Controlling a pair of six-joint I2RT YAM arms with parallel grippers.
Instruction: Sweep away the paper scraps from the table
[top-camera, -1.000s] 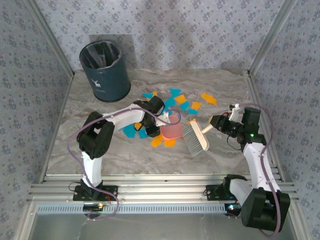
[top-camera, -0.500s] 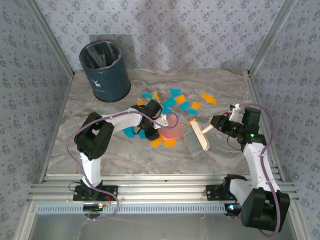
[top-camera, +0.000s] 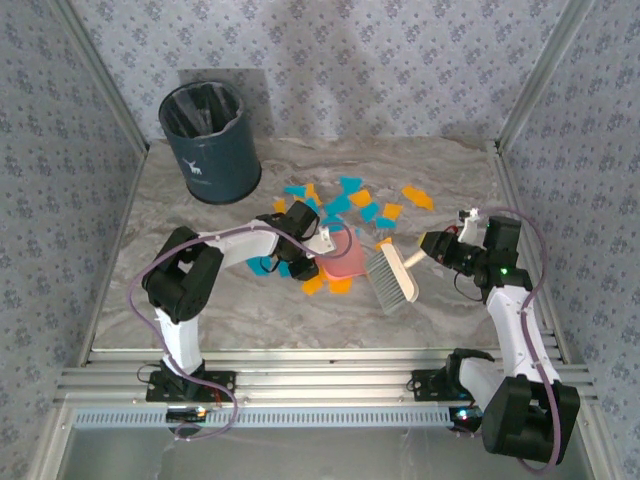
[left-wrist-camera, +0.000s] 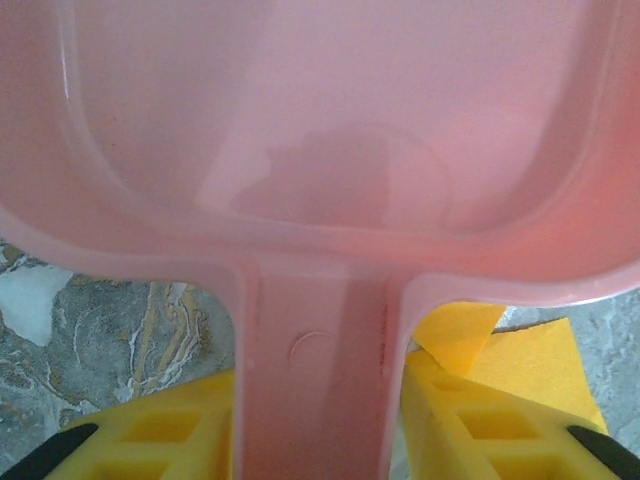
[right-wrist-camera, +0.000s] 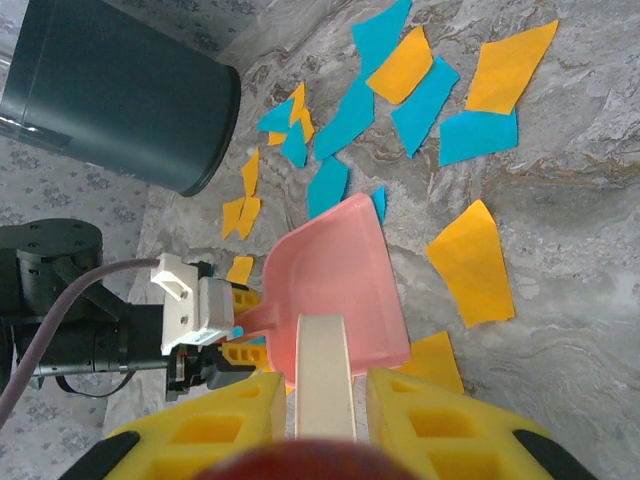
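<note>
Ahead of the right jaws, turquoise and orange paper scraps (right-wrist-camera: 345, 115) are spread over the grey-veined marble desk (top-camera: 200, 300). Most are beyond the pink plastic dustpan (right-wrist-camera: 335, 290), on its far side. One orange piece lies just off the pan's open edge, and a couple more lie by its near corner.

Right jaws are closed on the pale handle of the grey-bristled hand brush (top-camera: 392, 275), which runs straight out between the yellow fingers (right-wrist-camera: 420, 420). Left jaws are closing on the dustpan's flat handle. In the left wrist view the dustpan (left-wrist-camera: 320, 120) stretches straight out from them, mouth at the far end, with no scraps seen inside.

Key relation: the pan mouth points away from the left jaws toward the brush head, while the main scrap cluster sits off to one side of that line, nearer the dark round bin (top-camera: 210, 143).

Brush arm is judged the one to move. Bristles would have to be carried out past the cluster, then drawn back along the pan's long axis into the mouth. Pan probably needs to be turned toward the cluster and held flat on the desk. Nothing is collected yet, so the task is judged to be at an early stage.
</note>
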